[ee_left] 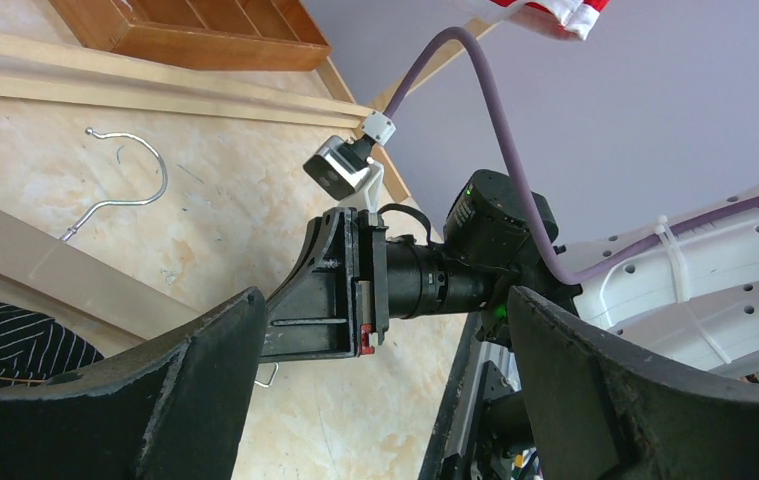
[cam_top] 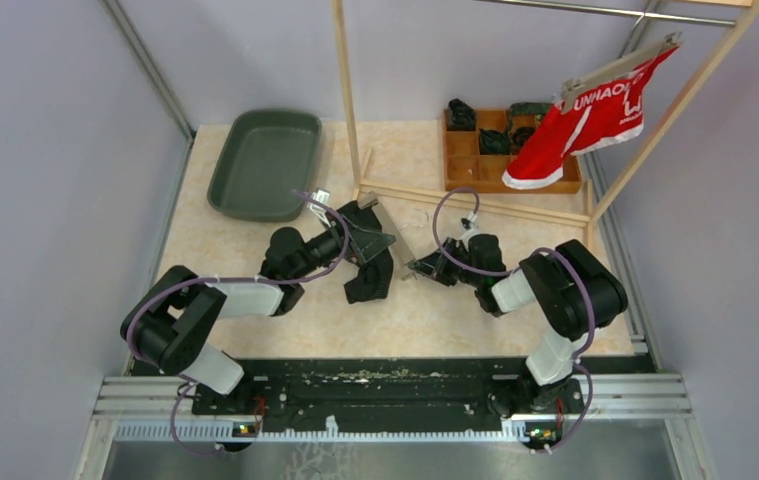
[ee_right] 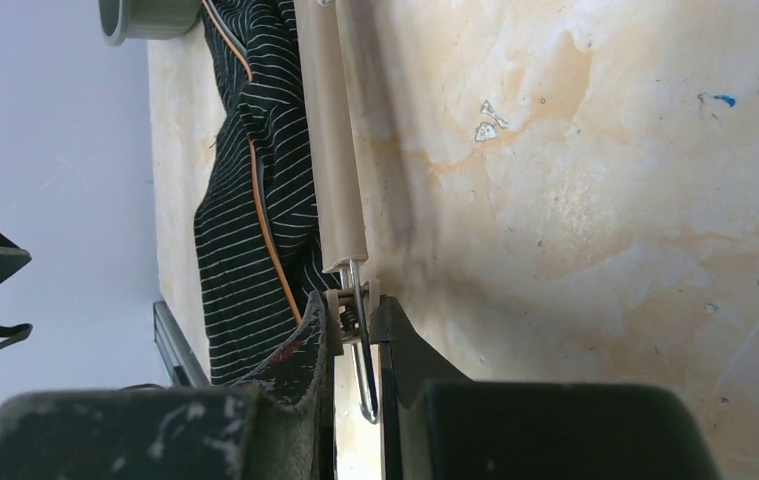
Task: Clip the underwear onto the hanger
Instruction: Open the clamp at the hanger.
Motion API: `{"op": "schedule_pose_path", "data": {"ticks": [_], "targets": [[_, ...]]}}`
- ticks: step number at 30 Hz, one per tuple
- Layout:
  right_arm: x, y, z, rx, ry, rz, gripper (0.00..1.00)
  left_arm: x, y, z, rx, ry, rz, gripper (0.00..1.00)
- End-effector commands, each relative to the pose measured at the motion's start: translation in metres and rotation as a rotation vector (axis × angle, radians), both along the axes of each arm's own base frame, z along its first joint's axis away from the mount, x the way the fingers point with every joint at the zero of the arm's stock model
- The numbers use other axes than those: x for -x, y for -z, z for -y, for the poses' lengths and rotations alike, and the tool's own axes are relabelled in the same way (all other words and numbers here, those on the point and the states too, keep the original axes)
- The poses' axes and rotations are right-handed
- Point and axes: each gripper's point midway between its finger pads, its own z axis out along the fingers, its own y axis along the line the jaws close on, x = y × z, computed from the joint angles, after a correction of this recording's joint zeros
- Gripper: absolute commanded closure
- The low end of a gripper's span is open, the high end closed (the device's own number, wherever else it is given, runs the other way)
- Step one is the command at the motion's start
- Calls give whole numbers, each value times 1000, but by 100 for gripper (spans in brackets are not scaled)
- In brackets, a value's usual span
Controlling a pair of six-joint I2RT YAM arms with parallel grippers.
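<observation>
- Tray (cam_top: pixel 265 165), dark green, is sitting at the table's far left.
- Left gripper (ee_left: pixel 383 295) is hovering well above mid-table, its jaws spread wide and gripping nothing.
- Underwear (ee_right: pixel 245 200), black with thin pale stripes and orange trim, is lying crumpled on the table, pressing against the left side of the hanger's bar.
- Hanger (ee_right: pixel 330 150), a pale wooden bar with a wire hook (ee_left: pixel 130 190), is lying flat and slanting across the table's middle.
- Right gripper (ee_right: pixel 355 320) is pinching the metal clip (ee_right: pixel 358 300) at the bar's near end, jaws almost together.
- Wooden compartment box (cam_top: pixel 475 165) is resting at the far right.
- Red garment (cam_top: pixel 585 125) is hanging from a second hanger above that box.
</observation>
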Motion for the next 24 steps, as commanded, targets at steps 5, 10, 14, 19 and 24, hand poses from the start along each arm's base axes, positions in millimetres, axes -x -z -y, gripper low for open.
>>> {"op": "schedule_pose_path", "data": {"ticks": [5, 10, 14, 19, 24], "targets": [[-11, -3, 7, 4, 46, 39, 100, -4, -22, -5, 22, -27, 63, 8], [-12, -42, 13, -86, 80, 144, 100, -5, -44, -23, -3, -99, 122, 8], [-13, -70, 17, -101, 88, 204, 100, -6, -51, -40, -73, -184, 140, 8], [-16, -102, 25, -40, 106, 258, 100, -7, -38, -53, -140, -247, 83, 11], [-18, -126, 41, 60, 160, 291, 100, -15, 4, -52, -260, -252, -73, 11]]}}
